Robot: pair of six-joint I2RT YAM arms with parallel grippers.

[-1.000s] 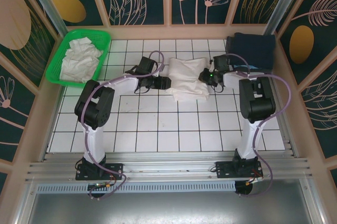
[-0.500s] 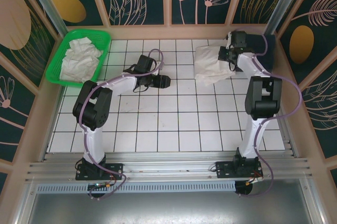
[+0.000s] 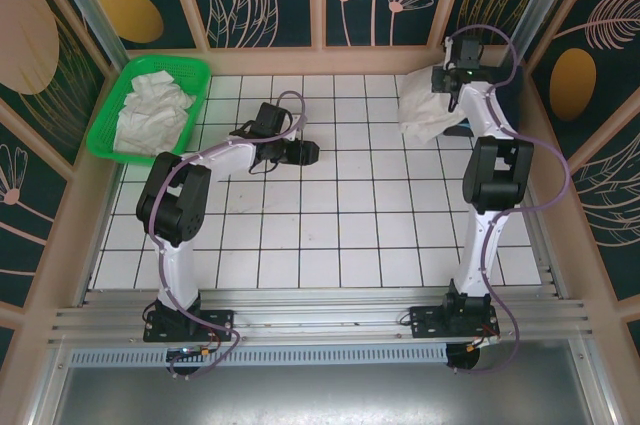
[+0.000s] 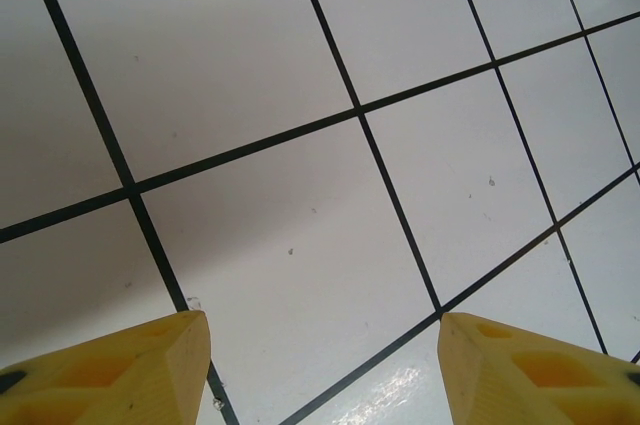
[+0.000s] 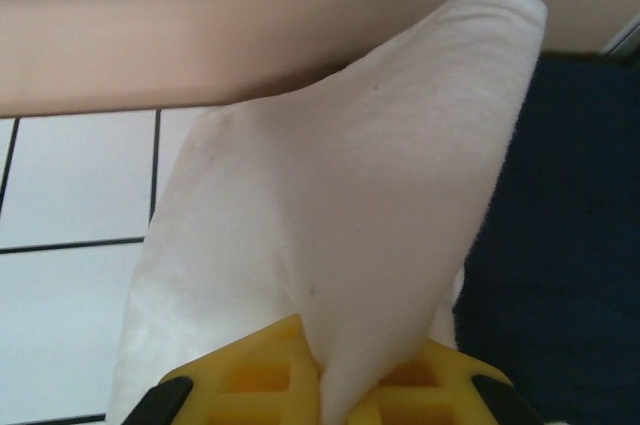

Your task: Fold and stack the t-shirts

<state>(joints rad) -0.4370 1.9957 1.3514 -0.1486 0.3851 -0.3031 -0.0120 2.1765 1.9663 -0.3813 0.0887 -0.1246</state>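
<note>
The light, floppy folded t-shirt sags from the right pincer, clamped on one edge; left pincer gapes empty over the tabletop.

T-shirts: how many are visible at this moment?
2 at least. One folded t-shirt hangs from the right end effector at the far right of the table. The green basket at far left holds crumpled white cloth, possibly more than one shirt.

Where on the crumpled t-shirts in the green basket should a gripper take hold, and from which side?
Likely a raised fold atop the crumpled t-shirts, from straight above: the green basket walls surround the heap and block any sideways approach.
</note>
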